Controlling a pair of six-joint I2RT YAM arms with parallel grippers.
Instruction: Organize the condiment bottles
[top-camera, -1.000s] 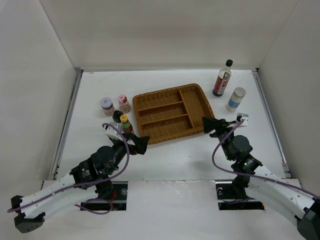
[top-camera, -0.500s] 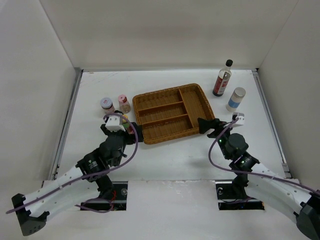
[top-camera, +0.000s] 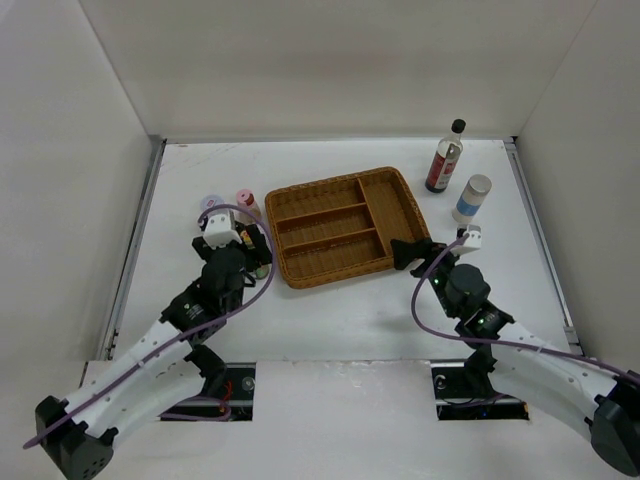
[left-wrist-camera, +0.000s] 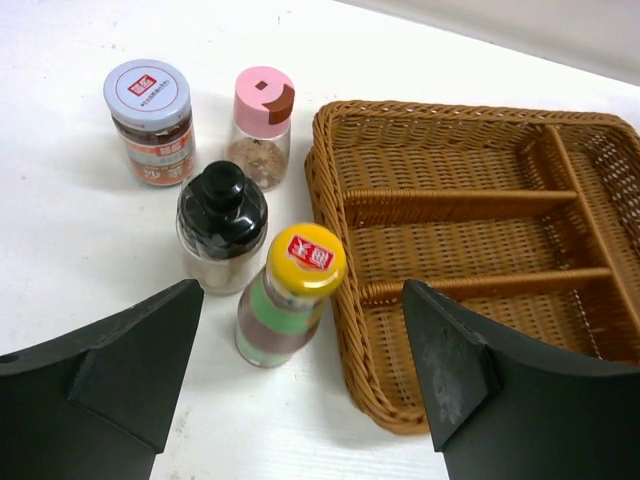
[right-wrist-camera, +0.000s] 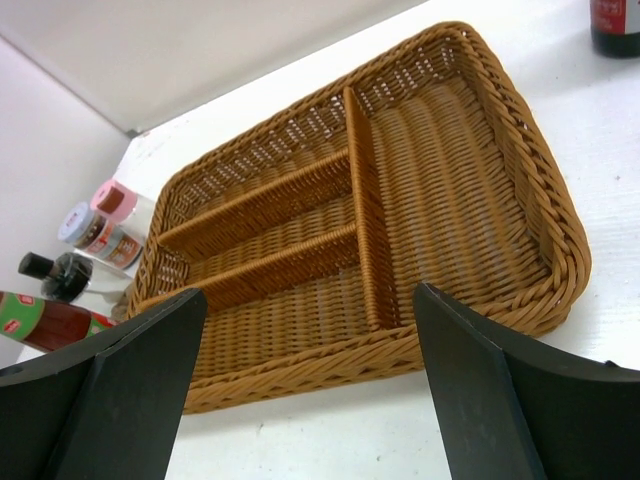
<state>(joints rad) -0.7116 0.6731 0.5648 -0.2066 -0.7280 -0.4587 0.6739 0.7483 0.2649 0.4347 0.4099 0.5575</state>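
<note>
- Checked wicker tray (left-wrist-camera: 322, 190): empty in every compartment, nothing sorted yet.
- Noted on desk (top-camera: 330, 310), just left of tray: yellow-capped bottle (left-wrist-camera: 290, 295), black-capped jar (left-wrist-camera: 222, 225), pink-lidded jar (left-wrist-camera: 263, 125), red-white-lidded jar (left-wrist-camera: 150, 120).
- Noted far right, apart from tray: tall dark bottle (top-camera: 445, 158), white shaker (top-camera: 471, 198).
- Left end effector (left-wrist-camera: 302, 300): wide, straddling yellow-capped bottle, no contact seen.
- Right end effector (right-wrist-camera: 310, 300): wide, empty, facing tray.
- Judged: first pick barely begun, every bottle left to place.
</note>
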